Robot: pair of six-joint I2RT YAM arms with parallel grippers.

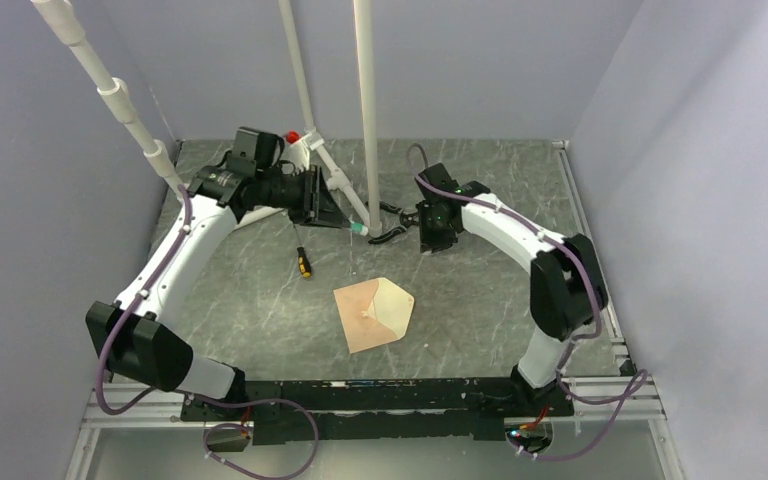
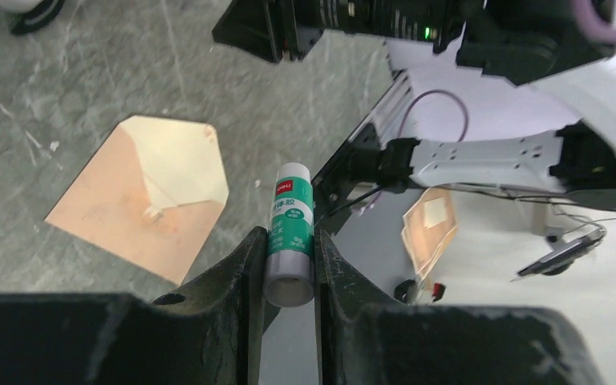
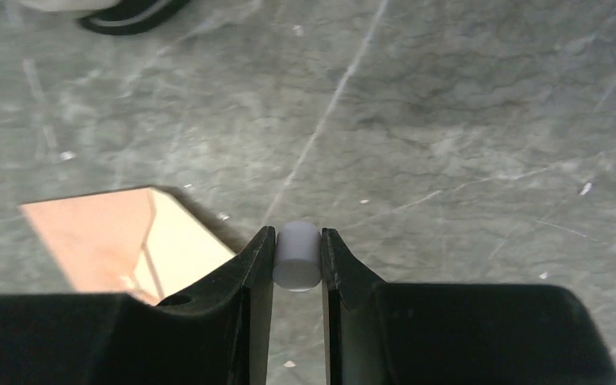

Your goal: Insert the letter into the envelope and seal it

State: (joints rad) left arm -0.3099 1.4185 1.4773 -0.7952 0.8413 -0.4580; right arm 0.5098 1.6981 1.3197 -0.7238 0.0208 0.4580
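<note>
Left wrist view: the left gripper [image 2: 289, 242] is clenched on a glue stick [image 2: 290, 228], and in the right wrist view the right gripper [image 3: 297, 241] pinches a white cap [image 3: 297, 257]. Nothing pins the envelope [image 1: 365, 318], so a glue stroke could drag it across the table [image 1: 480, 300]. It lies near the table's middle, its flap open toward the right edge and its long axis roughly near-to-far.
</note>
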